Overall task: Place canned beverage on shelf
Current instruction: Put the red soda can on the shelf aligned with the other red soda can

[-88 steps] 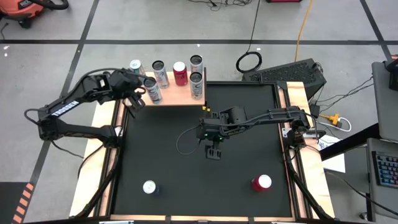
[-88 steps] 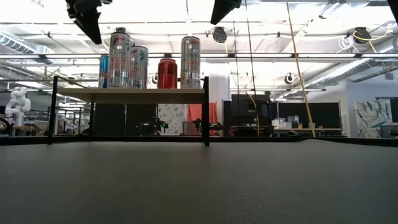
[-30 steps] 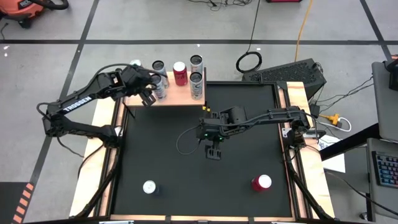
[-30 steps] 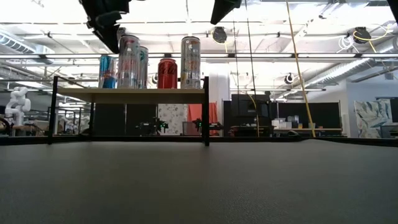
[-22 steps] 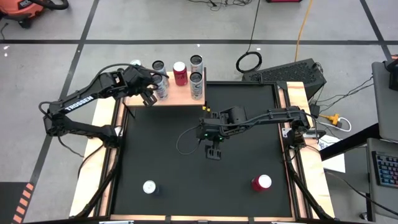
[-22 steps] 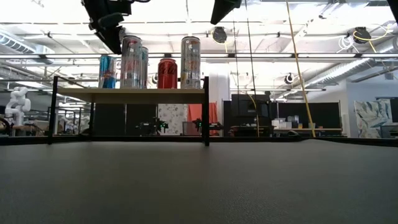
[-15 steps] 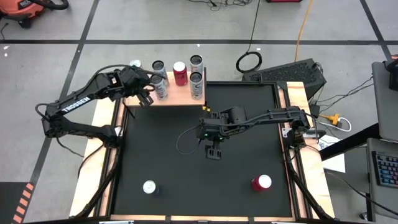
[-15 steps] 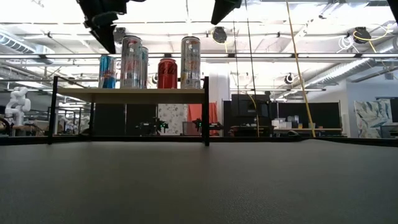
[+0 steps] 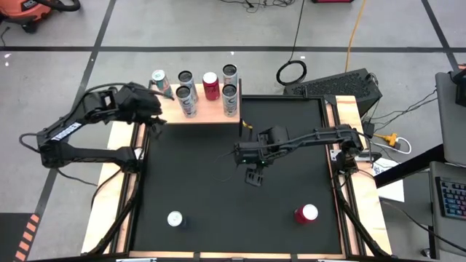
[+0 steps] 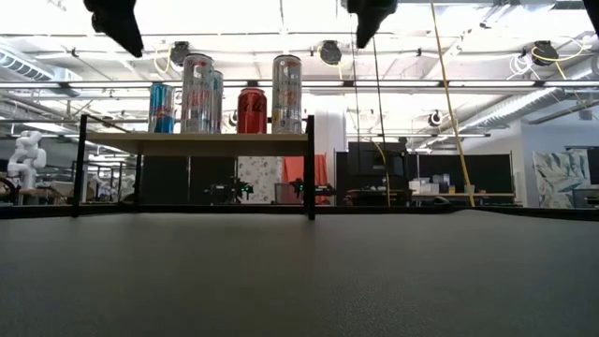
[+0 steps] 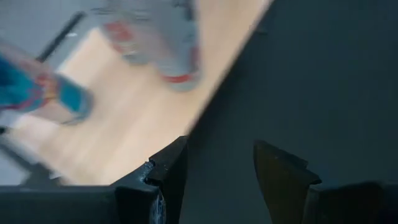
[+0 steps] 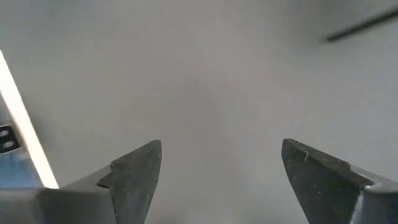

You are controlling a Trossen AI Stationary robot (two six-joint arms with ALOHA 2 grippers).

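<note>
Desk surface: black mat (image 9: 218,196), matte and finely textured, framed by pale wooden side rails (image 9: 125,189) on left and right.
Shelf: light-wood board (image 9: 211,111) on thin black legs, at the far left corner of the desk; in the low view it stands well above the mat.
Cans on shelf: six, all upright. Far row, left to right: blue can (image 9: 159,78), dark-topped can (image 9: 184,78), red can (image 9: 210,84), silver can (image 9: 230,73). Near row holds one silver can (image 9: 187,100) and another (image 9: 230,99) at the right end.
Cans on desk: a silver can (image 9: 175,218) near left and a red can (image 9: 306,214) near right, both upright, well apart.
Left claw: (image 9: 154,116) raised above the left end of the shelf, just left of the near-row silver can; fingers (image 11: 168,171) parted, gripping nothing.
Right claw: (image 9: 253,177) hovers over the middle of the mat, fingers (image 12: 134,174) spread wide, nothing between them.
Floor: grey concrete crossed by dark tape lines; a yellow cable (image 9: 354,29) and a coiled black cable (image 9: 291,72) lie beyond the far edge.
Room behind: open workshop with white ceiling trusses and strip lights; a white humanoid figure (image 10: 26,154) at far left, dark benches along the back.
Right of desk: a black keyboard (image 9: 451,196) and a sheet of paper.
</note>
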